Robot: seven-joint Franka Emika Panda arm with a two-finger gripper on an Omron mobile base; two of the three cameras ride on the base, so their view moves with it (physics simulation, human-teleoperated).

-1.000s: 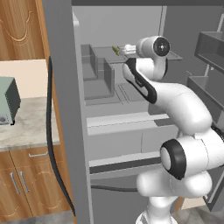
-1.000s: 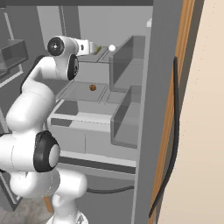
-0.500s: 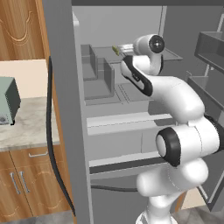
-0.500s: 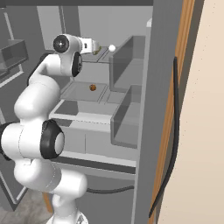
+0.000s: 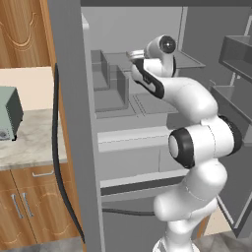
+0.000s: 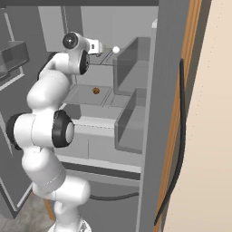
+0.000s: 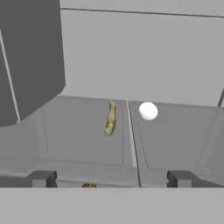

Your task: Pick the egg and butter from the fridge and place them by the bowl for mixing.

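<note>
The grey fridge (image 5: pixel 69 98) stands with its door swung aside, and my arm reaches onto its upper shelf (image 7: pixel 87 144). On that shelf the small white egg (image 7: pixel 148 110) lies just right of a seam. The thin yellowish-olive butter (image 7: pixel 110 118) lies just left of the seam. My gripper (image 7: pixel 111 179) is open, short of both, with nothing between its fingertips (image 7: pixel 41 178). From the right base view, the gripper (image 6: pixel 97 46) hangs a little left of the egg (image 6: pixel 116 50). The hand (image 5: pixel 135 55) also shows from the left base. The bowl is out of view.
A dark bin wall (image 7: pixel 30 57) rises at the shelf's left side. A small brown item (image 6: pixel 96 90) sits on the shelf below. Door bins (image 5: pixel 236 54) jut out at the right. A grey appliance (image 5: pixel 7 120) stands on the counter left of the fridge.
The arm has folded upward and the hand has pushed a bit deeper over the upper shelf, nearer the egg. The egg has not moved.
</note>
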